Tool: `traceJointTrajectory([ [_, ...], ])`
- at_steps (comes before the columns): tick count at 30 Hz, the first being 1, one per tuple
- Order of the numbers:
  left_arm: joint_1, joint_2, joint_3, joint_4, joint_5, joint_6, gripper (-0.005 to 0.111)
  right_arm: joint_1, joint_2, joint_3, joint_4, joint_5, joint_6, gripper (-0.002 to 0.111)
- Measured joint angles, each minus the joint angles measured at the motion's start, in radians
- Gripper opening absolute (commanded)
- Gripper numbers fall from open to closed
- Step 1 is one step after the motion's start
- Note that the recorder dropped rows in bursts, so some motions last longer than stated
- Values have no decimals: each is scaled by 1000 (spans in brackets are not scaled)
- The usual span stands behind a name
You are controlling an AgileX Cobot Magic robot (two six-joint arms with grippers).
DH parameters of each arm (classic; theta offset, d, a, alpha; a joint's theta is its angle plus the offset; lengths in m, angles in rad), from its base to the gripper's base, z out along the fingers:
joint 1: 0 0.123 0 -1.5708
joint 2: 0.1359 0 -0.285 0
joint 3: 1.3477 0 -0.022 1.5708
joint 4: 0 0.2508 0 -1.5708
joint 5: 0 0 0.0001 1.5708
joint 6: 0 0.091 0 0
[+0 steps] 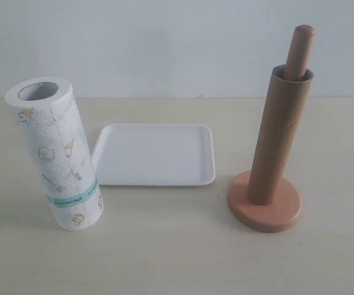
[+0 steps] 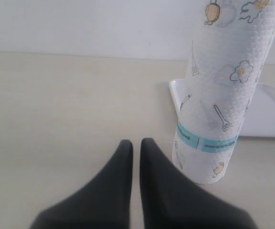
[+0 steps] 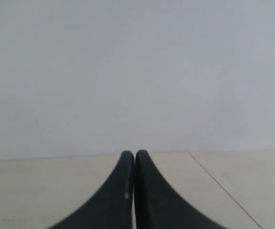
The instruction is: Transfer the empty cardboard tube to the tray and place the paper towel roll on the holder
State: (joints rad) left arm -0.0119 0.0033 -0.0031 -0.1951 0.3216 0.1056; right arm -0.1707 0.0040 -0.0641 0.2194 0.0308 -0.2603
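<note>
The brown cardboard tube [image 1: 279, 135] sits over the pole of the wooden holder [image 1: 265, 209], whose rounded pole top [image 1: 300, 49] sticks out above it, at the right of the exterior view. The white paper towel roll [image 1: 57, 153] stands upright at the left, and the white tray [image 1: 155, 153] lies flat between them. Neither gripper appears in the exterior view. My left gripper [image 2: 136, 145] is shut and empty, well above the table, short of the towel roll [image 2: 223, 95] and to its left. My right gripper [image 3: 134, 155] is shut and empty, facing the wall with no task object before it.
A corner of the tray [image 2: 175, 88] shows behind the roll in the left wrist view. A pale wall backs the beige table [image 1: 177, 258]. A thin seam line [image 3: 223, 188] crosses the table in the right wrist view.
</note>
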Motion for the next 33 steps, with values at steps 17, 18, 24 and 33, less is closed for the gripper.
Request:
traceJointTrajectory([
  [17,0,0,0,0,0,0,5,0,485,-316,694,487,-631,0],
  [18,0,0,0,0,0,0,5,0,495,-318,714,480,-637,0],
  [24,0,0,0,0,0,0,5,0,505,-322,757,414,-648,0],
  [33,0,0,0,0,0,0,5,0,505,-322,763,407,-627,0],
])
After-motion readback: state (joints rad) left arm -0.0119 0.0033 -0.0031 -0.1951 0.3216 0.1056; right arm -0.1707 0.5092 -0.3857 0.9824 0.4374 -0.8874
